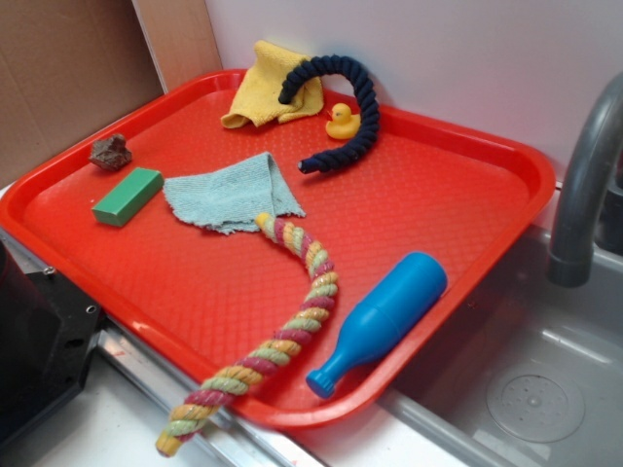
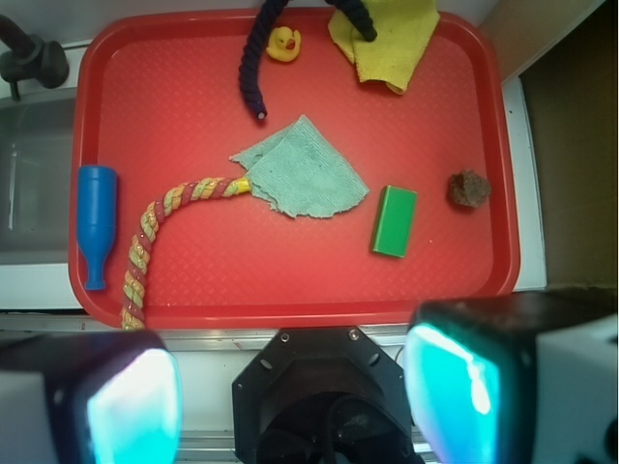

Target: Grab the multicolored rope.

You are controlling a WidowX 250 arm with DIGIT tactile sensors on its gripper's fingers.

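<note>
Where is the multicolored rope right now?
In the exterior view the multicolored rope lies on the red tray, curving from the teal cloth past the blue bottle, its lower end hanging over the tray's near edge.

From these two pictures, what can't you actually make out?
- Multicolored rope: its lower end is hidden behind the pincer in the wrist view.
- Navy rope: cut off by the wrist view's top edge.
- Brown lump: too small to identify.
- Faucet: cut off by the exterior view's right edge.
</note>
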